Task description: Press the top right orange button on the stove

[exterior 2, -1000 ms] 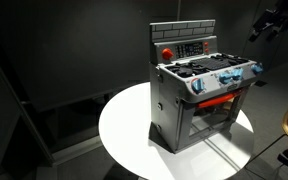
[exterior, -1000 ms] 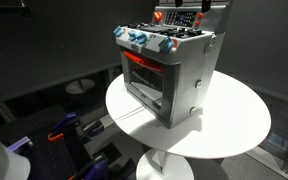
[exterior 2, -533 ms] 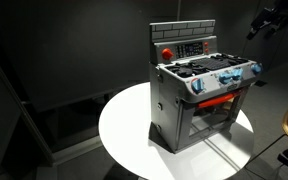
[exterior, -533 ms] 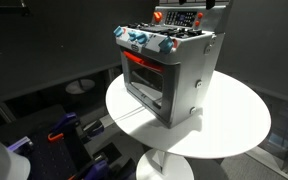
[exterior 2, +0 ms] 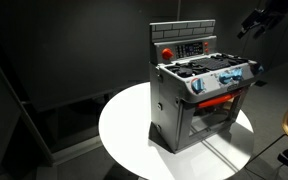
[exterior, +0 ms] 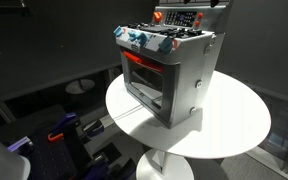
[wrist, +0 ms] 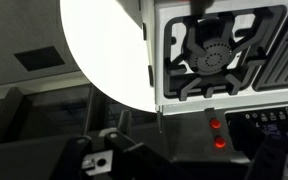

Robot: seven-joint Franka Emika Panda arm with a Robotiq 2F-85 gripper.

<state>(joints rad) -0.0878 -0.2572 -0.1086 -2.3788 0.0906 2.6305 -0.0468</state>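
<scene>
In an exterior view, the stove [exterior: 169, 72] stands on a round white table [exterior: 234, 125]. Its front window is dark below an orange-red bar, and blue-and-white knobs [exterior: 144, 40] line the top front edge. Both exterior views show the window plainly.

In an exterior view, my gripper [exterior 2: 256, 22] hangs high near the picture's right edge. It is above the stove [exterior 2: 199, 95], well apart from it, and off to the side of its dark back panel [exterior 2: 184, 45]. I look small and dark here, so I cannot tell whether my jaws are spread or closed. A round red button [exterior 2: 167, 52] sits at the end of the panel farthest from me.

The wrist view looks straight down on the stove top. It shows a black burner grate [wrist: 216, 55] with the white table [wrist: 99, 50] beside it. Two small red buttons [wrist: 216, 124] sit on a dark strip just past the grate. My jaws can be made out here.
</scene>
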